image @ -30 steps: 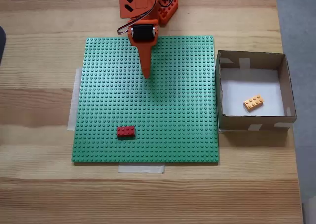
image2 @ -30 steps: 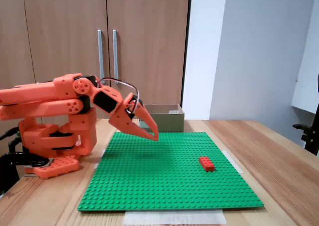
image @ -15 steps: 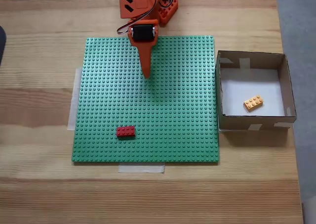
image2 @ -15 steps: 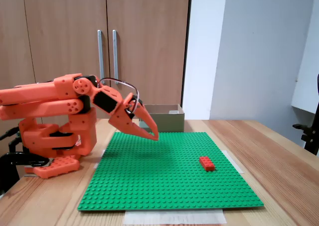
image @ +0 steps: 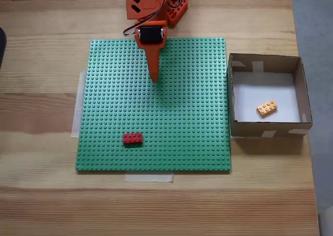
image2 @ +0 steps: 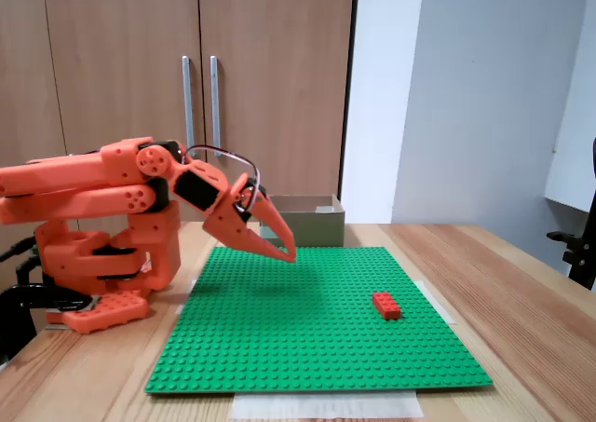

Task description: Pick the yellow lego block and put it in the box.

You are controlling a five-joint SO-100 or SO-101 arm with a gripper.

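— While nothing has shifted over the last second, what sits at lower left of centre in a fixed view?
— The red brick [image: 132, 138], on the green baseplate [image: 197, 142].
— And the gripper [image: 154, 78]?
— Motionless above the plate, jaws together, empty.
— At right?
— The yellow lego block [image: 266, 108] lies inside the box [image: 265, 128]. The task looks finished.

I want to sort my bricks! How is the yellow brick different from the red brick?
The yellow brick is yellow-orange; the red brick is red. The yellow brick lies inside the box; the red brick sits on the green baseplate. The yellow brick is turned at a slant; the red brick lines up with the baseplate's edges. Both look the same size and shape, with studs on top.
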